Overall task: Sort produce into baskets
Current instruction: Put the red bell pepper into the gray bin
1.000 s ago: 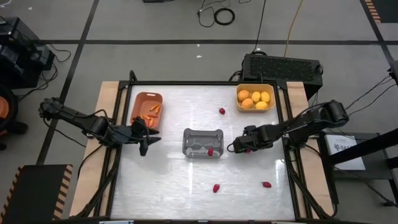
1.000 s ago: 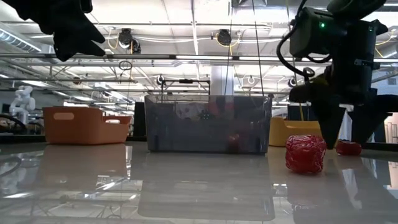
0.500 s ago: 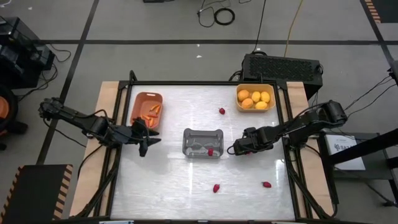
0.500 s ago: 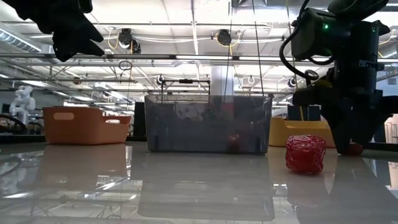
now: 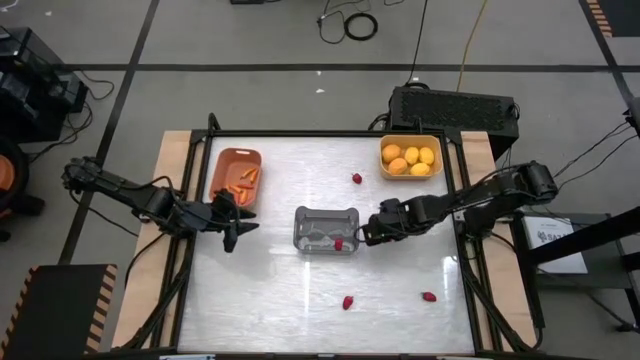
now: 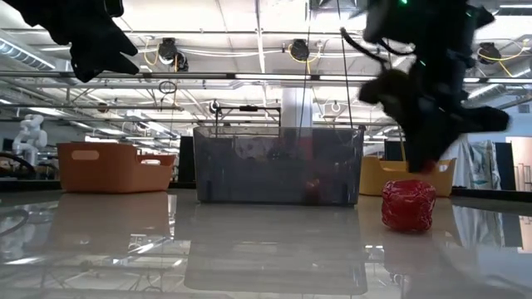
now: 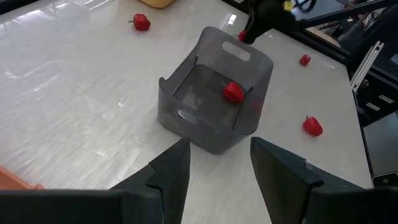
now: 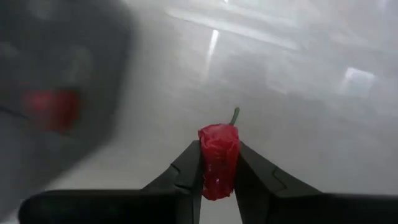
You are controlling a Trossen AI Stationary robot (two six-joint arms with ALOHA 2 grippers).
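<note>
Right hand newly clamped on berry

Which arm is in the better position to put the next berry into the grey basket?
The right. Its gripper is shut on a red berry and sits beside the grey basket. The left gripper is empty and open, waiting near the orange basket.

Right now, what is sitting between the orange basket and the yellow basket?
One small red berry on the white table, as the high view shows. The orange basket and yellow basket flank it.
</note>
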